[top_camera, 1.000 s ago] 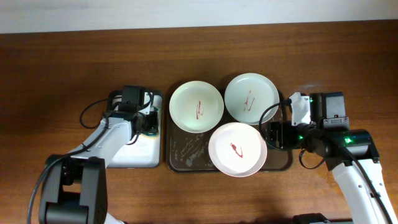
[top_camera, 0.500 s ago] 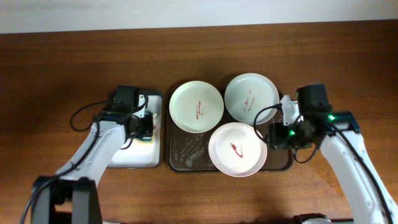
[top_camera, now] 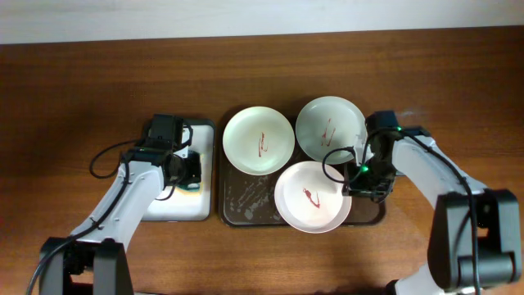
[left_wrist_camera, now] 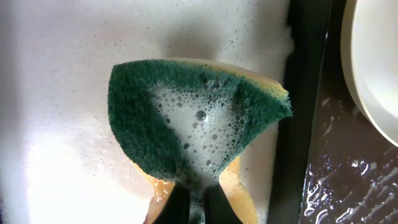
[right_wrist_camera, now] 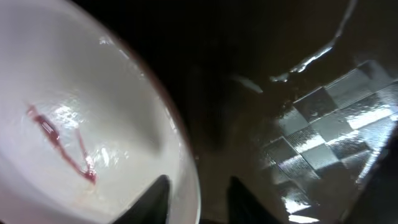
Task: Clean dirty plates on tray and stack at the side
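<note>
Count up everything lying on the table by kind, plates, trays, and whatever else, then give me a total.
plates: 3
trays: 2, the dark brown tray and the white tray
sponge: 1
total: 6

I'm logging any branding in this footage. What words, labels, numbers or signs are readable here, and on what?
None: no view shows any readable word, label, brand or number.
The red marks on the plates are smears, not writing.
The tray, the sponge and the white tray show no print.
</note>
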